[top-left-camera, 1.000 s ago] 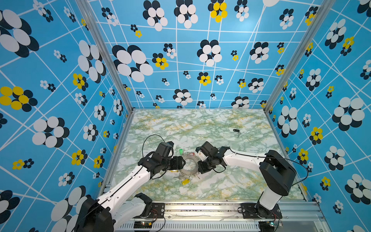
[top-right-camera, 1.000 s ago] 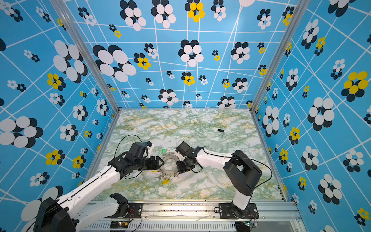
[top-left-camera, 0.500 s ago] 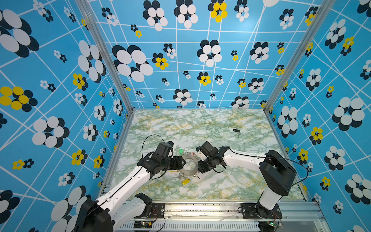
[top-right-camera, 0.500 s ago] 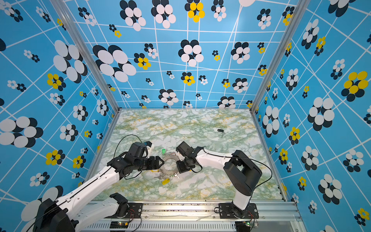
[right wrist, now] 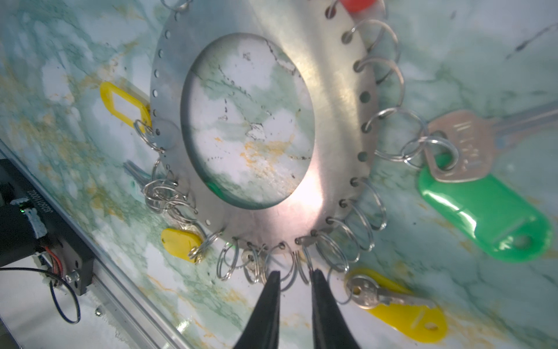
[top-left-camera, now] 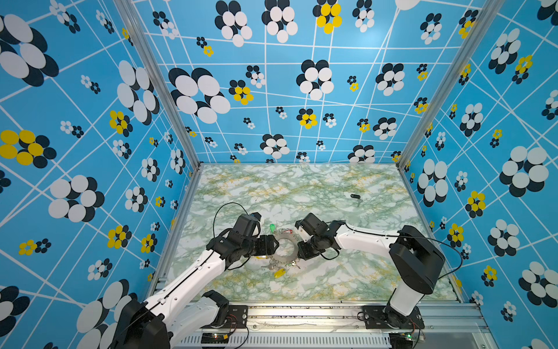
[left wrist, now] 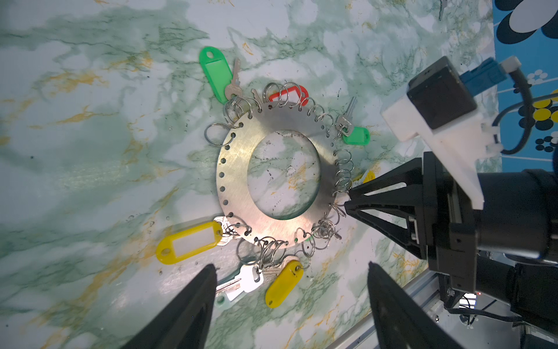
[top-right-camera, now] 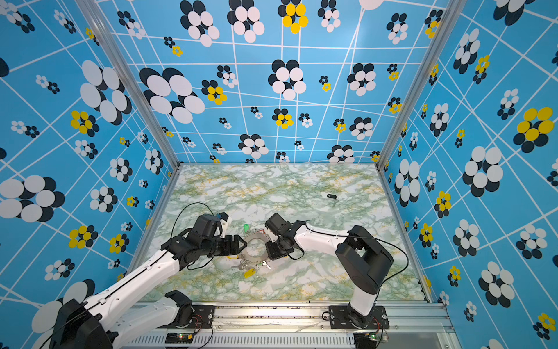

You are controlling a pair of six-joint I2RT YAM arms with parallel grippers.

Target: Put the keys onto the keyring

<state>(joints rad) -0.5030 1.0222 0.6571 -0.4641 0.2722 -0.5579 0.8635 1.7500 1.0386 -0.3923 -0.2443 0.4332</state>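
Top views a second earlier and now look almost alike: both arms flank the keyring (top-left-camera: 281, 258) (top-right-camera: 254, 258) as before, and the clearest change is at the right gripper (top-left-camera: 299, 251) (top-right-camera: 267, 252), whose fingers, which looked shut, now stand a narrow gap apart. In the right wrist view that gripper (right wrist: 294, 274) sits at the keyring's (right wrist: 332, 121) rim with thin wire loops (right wrist: 377, 39) running into the gap between its tips, though none looks pinched. The left gripper (top-left-camera: 276, 244) (left wrist: 290, 269) hangs over the opposite side of the disc with its fingers spread wide and nothing between them. The black-tagged key (top-left-camera: 355, 196) (top-right-camera: 331, 196) lies flat on the marble table (top-left-camera: 302, 187), well apart from the keyring, toward the back wall on the right arm's side. Its tag's long axis runs roughly across both top views, nearly parallel to the back wall, and it is too small to tell which way the blade points. The keyring (left wrist: 235, 169) lies flat, its rim crowded with loops, a green tag (left wrist: 216, 72), a red tag (left wrist: 290, 92) and a yellow tag (left wrist: 190, 241). Another yellow-tagged key (right wrist: 389, 299) lies just beside the right gripper's tips.
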